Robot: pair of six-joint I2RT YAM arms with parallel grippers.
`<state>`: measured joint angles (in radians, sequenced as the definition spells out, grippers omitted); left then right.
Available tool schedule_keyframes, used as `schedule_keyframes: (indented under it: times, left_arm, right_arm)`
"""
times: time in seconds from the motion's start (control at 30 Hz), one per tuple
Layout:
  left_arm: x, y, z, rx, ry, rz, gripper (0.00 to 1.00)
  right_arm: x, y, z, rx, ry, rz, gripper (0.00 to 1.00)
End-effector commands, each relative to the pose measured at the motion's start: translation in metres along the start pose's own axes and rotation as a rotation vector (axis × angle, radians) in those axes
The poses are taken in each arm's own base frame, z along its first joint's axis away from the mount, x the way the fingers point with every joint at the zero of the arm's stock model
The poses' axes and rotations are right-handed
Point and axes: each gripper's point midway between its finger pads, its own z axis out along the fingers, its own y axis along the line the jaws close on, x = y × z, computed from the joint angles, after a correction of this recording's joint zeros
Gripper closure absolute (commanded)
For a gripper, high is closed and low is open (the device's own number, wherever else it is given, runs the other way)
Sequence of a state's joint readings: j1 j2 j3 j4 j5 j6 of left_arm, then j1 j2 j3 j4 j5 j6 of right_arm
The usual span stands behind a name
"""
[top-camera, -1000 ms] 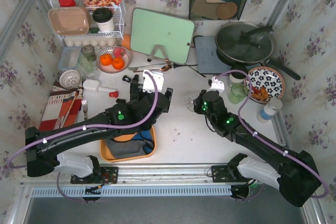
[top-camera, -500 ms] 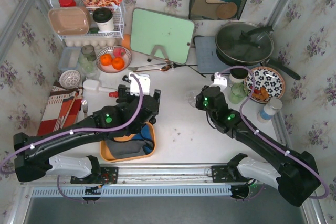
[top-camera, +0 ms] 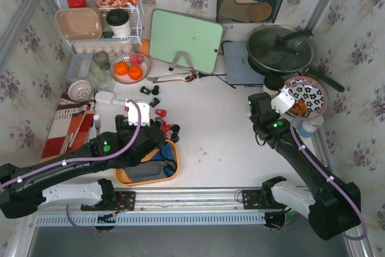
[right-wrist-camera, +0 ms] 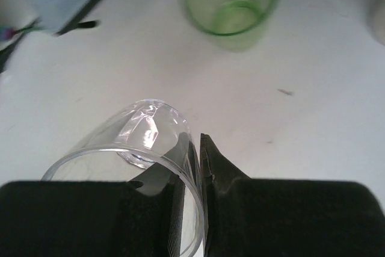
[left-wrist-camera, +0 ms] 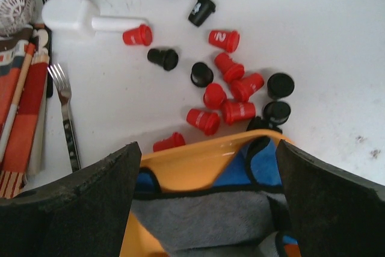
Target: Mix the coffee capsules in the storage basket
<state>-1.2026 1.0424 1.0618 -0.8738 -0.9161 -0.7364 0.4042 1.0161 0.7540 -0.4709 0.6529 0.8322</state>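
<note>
The red and black coffee capsules are lying scattered just beyond the far rim of the storage basket. They are probably light, hard and slippery, so pinching one across its body seems best. The left gripper is hovering above the basket, spread wide. The right gripper, well apart from the basket, is pinching the rim of a clear glass.

Glossy plastic capsules, smooth plastic basket, fuzzy grey cloth, clear tumbler
</note>
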Motion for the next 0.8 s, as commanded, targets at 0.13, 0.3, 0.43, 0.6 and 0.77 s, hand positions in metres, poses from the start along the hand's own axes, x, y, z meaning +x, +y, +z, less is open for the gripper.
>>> schedule_keyframes:
  times: [0.13, 0.3, 0.43, 0.6, 0.77]
  left_arm:
    - [0.028, 0.023, -0.013, 0.017, 0.094, 0.011, 0.05]
    - [0.029, 0.046, -0.026, 0.03, 0.09, 0.015, 0.06]
    - [0.028, 0.067, -0.038, 0.044, 0.068, -0.002, 0.06]
    - [0.034, 0.088, -0.044, 0.056, 0.03, -0.063, 0.06]
    - [0.05, 0.109, -0.043, -0.022, 0.037, -0.155, 0.06]
  right_arm:
    - [0.041, -0.097, 0.015, 0.439, 0.176, 0.134, 1.0]
    - [0.05, -0.116, 0.023, 0.476, 0.2, 0.168, 1.0]
    - [0.046, -0.094, 0.038, 0.351, 0.221, 0.082, 1.0]
    - [0.029, -0.088, 0.049, 0.393, 0.196, 0.027, 1.0]
    - [0.02, -0.097, 0.061, 0.492, 0.163, 0.04, 1.0]
